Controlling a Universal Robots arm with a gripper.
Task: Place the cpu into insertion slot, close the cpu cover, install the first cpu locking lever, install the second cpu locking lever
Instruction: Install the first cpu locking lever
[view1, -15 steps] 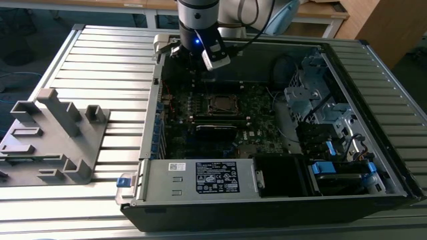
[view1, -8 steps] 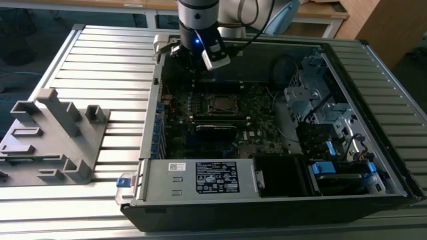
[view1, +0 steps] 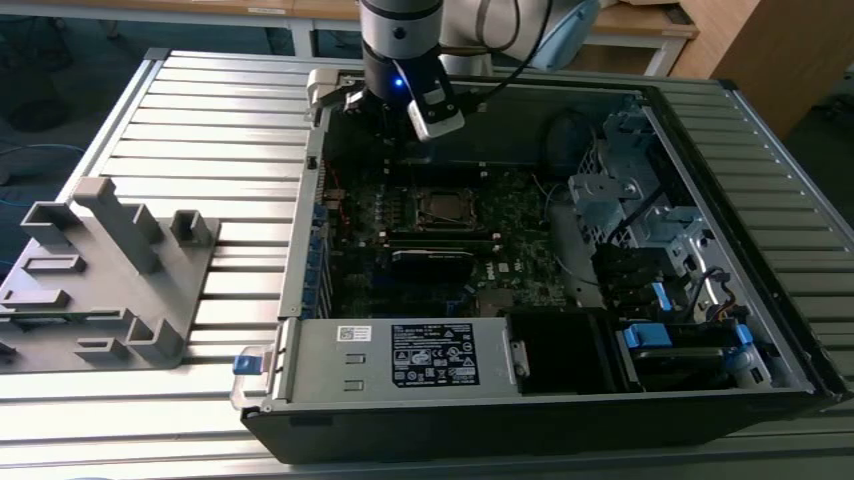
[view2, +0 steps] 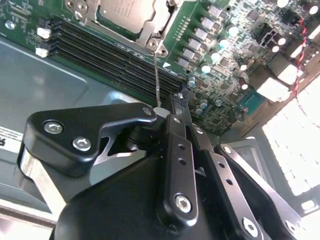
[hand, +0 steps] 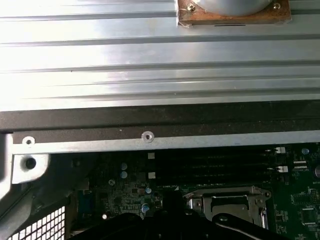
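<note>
In the exterior view you see the arm reaching down into the open computer case (view1: 534, 432), which lies on the slatted table (view1: 200, 120). The gripper (view1: 390, 135) hangs over the motherboard close to the insertion slot (view1: 441, 207), on its far side, and a grey fixture (view1: 107, 270) stands well apart at the exterior view's left. The second wrist view gives you the detail that one lacks: the cpu (view2: 125, 12) lies in the slot with the cpu cover (view2: 152, 35) flat around it. A thin wire locking lever (view2: 156, 75) runs from the socket's corner across the memory slots (view2: 100, 55) to the gripper's tip, where the fingers look pressed together. Whether they pinch the wire, you cannot tell. The first wrist view adds the case rim (hand: 150, 142), with the cover's frame near the dark tip.
</note>
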